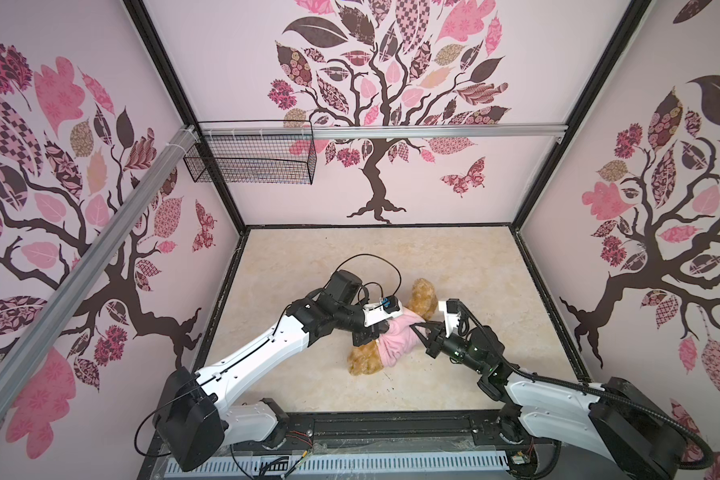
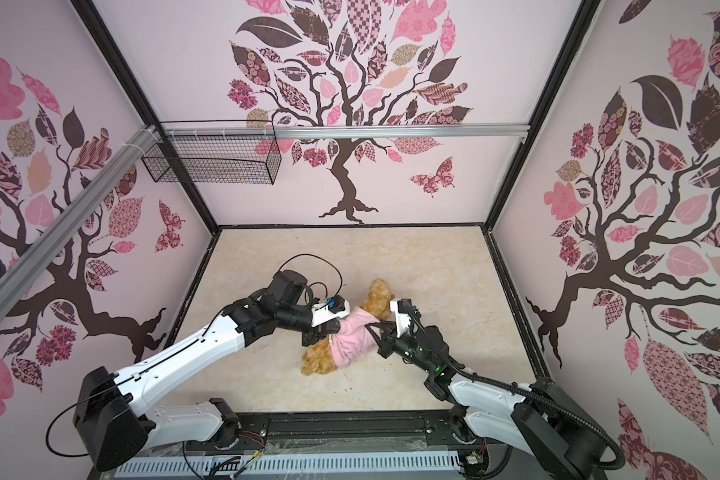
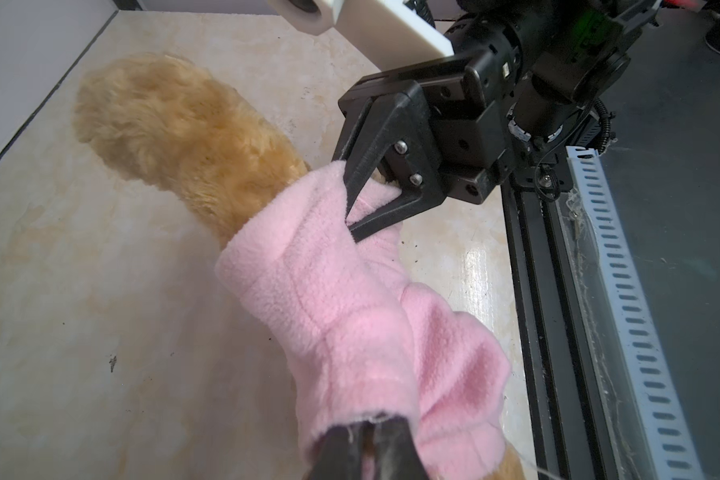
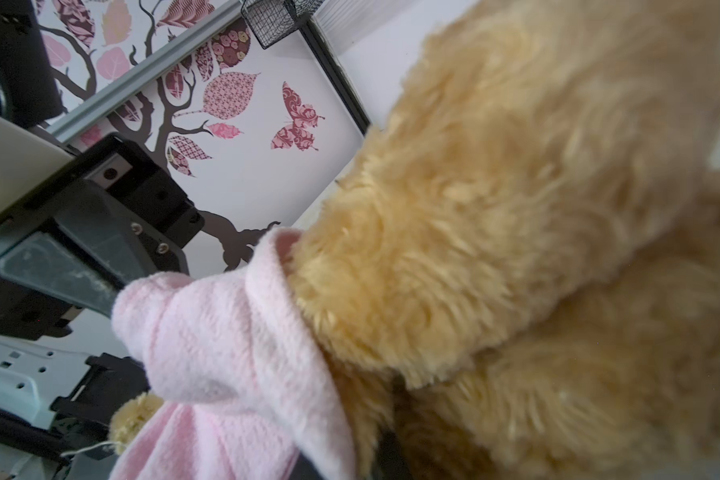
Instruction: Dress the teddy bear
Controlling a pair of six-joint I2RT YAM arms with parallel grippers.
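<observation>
In the middle of the table [image 1: 308, 266], the teddy bear [image 1: 424, 296] lies slantwise between the two arms, legs toward the far right and head toward the near left. The pink shirt [image 1: 396, 338] is on it. In both top views it wraps the torso, with the shaggy head bare at one end and the legs bare at the other. I judge the main part of the dressing done, since the head appears to be through the neck opening.

The left gripper [image 3: 368, 430] reaches in from the left. Its jaws are pressed together on an edge of the shirt at the head end, and the left wrist view shows the fleece pinched between them. The right gripper [image 3: 352, 226] reaches in from the right, its jaws closed to a point on a fold of the fleece near the leg end. The shirt runs bunched and twisted between the two grips.

What is left, by my reading, is to draw the shirt down and straight over the body, then let go. Whether both of the bear's arms are through the sleeves I cannot tell. The right wrist view shows fur coming out of a pink opening, but not which limb it is.
</observation>
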